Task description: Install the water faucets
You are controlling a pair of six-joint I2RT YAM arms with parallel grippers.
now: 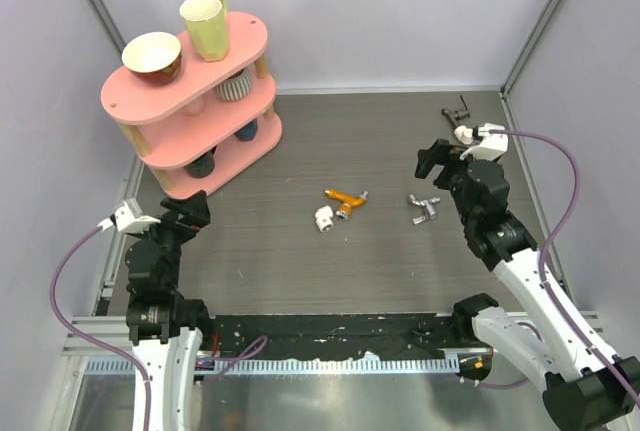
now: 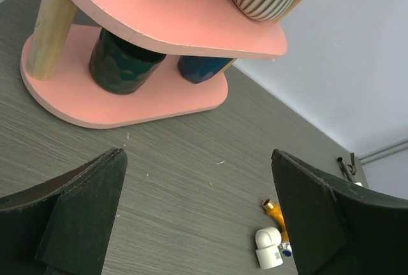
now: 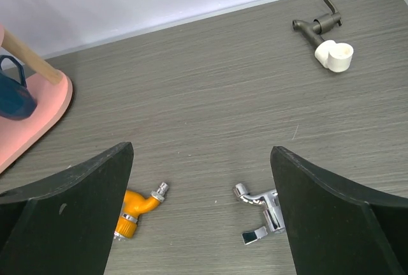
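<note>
Status: left fingers spread, empty | right fingers same | white fitting beside orange tap, hidden in right wrist view

The left arm and right arm are black above, white toward the bases, each with a white camera block, purple cable and matte black wedge jaws.

Right hand partly hides the orange tap.

Overhead and both wrist views share orange tap.
</note>
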